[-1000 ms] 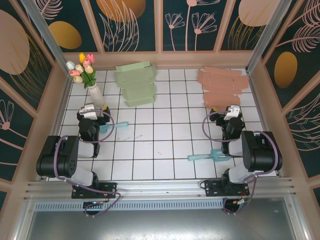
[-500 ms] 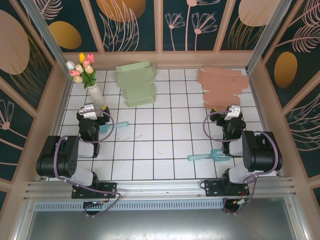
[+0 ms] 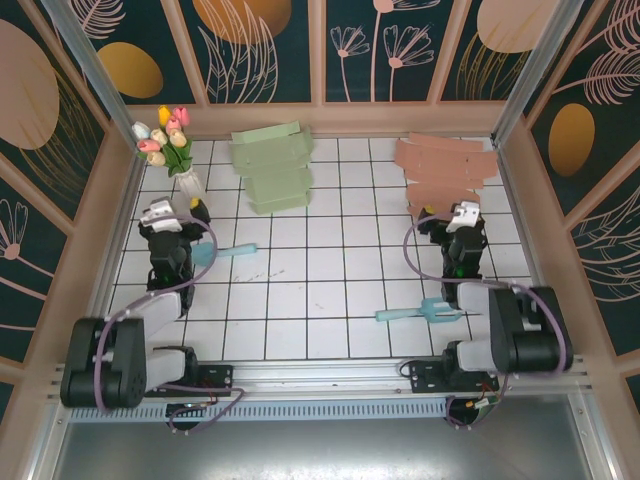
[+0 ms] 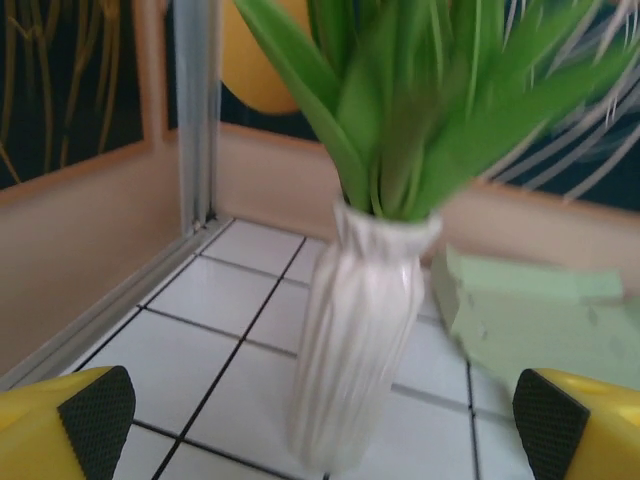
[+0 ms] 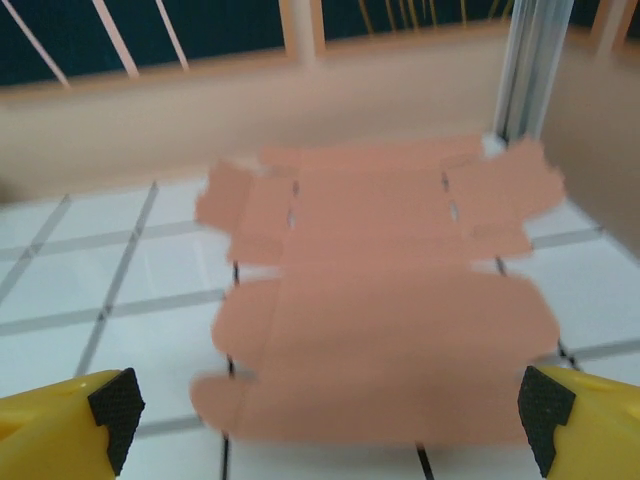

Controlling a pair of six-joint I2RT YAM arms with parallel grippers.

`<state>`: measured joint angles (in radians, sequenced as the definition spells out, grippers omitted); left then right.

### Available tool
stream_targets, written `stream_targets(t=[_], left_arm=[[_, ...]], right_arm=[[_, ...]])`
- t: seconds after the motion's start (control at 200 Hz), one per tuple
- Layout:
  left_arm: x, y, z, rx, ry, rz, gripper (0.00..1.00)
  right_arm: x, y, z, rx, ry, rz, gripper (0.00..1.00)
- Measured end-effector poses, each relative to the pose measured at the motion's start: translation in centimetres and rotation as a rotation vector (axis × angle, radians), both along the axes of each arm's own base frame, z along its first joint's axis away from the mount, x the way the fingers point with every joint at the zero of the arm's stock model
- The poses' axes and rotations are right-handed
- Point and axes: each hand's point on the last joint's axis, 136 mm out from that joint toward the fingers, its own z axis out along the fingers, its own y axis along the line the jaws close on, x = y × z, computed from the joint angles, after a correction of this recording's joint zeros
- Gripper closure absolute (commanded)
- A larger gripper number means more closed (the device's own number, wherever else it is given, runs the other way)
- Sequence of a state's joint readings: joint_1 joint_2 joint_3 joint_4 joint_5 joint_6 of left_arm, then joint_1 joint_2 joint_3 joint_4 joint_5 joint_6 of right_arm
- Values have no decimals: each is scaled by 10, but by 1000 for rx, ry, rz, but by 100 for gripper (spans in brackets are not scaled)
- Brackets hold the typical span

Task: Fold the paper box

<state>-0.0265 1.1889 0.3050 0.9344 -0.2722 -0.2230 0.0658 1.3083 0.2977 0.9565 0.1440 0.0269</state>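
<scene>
Change: both arms raised slightly | left gripper [image 3: 172, 212]: spread wide, empty, faced at white ribbed vase [image 4: 365, 320] | right gripper [image 5: 330, 420]: spread wide, empty, brought just short of flat pink paper box blank [image 5: 380, 310], far right | folding judged not begun

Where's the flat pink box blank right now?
Top view: the pink box blank lies flat in the far right corner, just beyond the right gripper. Right wrist view: straight ahead.
</scene>
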Motion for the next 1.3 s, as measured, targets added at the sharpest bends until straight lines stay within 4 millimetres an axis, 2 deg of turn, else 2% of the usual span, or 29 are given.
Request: stream_targets(t=[0.085,0.18,0.25,0.325,0.405,0.495,0.706,0.821,0.996,1.151,1.301], left_arm=[[-3,1,22,-115,-51,15,1],[-4,-19,30,-240,-59,-26,1],[-3,-43,22,-319,-24,-81,1],[-1,-69,1,-360,53,-120,1],[5,-102,-22,-348,159,-159,2],[21,-135,-33,-317,239,-201,5],[76,-158,-49,-231,333,-158,7],[99,-162,-66,-170,389,-116,7],[132,-164,-102,-113,488,-76,14],[144,-141,-134,-128,564,-41,18],[150,-118,-153,-189,604,-33,22]], right_arm=[[-2,8,40,22,-68,-17,1],[-3,20,80,81,-109,-20,1],[-6,27,102,143,-120,-17,1],[-12,33,111,205,-112,-7,1],[-20,42,106,249,-77,15,1],[-25,54,94,286,-19,41,3],[-35,90,79,323,67,162,4],[-40,106,73,317,100,226,4],[-42,123,62,302,147,290,5],[-42,138,45,272,202,346,5],[-45,159,30,243,250,437,8]])
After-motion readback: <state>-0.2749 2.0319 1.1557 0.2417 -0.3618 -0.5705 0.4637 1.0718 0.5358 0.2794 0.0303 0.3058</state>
